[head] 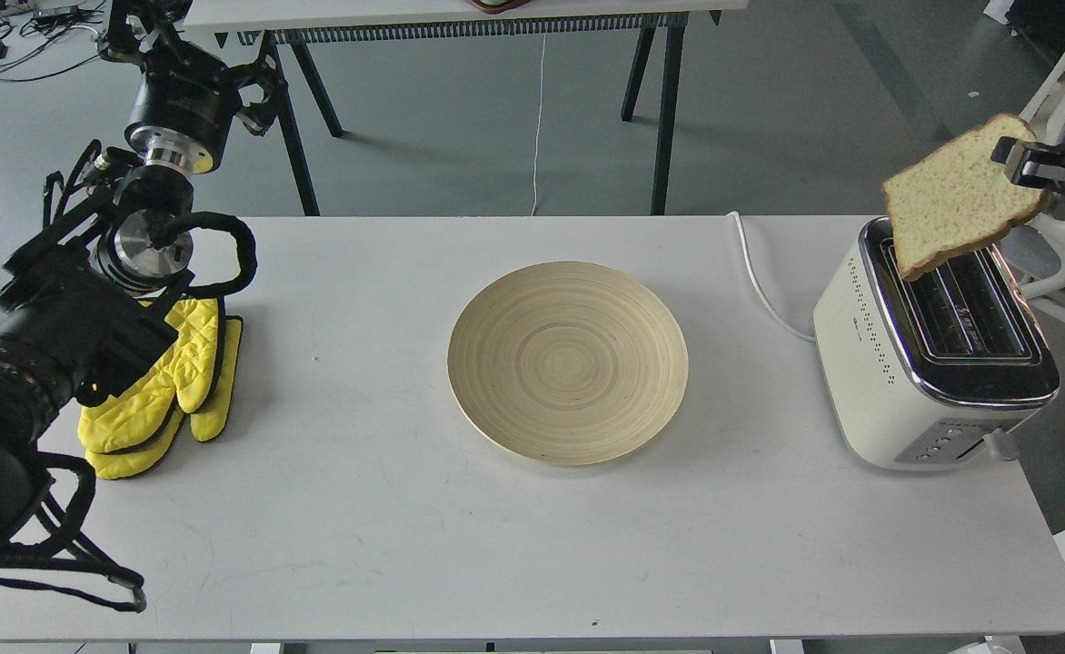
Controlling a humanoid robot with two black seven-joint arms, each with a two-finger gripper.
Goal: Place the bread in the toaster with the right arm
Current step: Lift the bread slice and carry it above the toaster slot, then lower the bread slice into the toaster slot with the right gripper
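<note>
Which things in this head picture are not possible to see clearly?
- Right arm: cut off by the right edge; only the claw on the bread shows.
- Toaster slots: the bread's lower edge hides the far end.
- Left claw: dark, cut by the top edge; fingers indistinct.
- Yellow mitts: partly behind the left arm.
</note>
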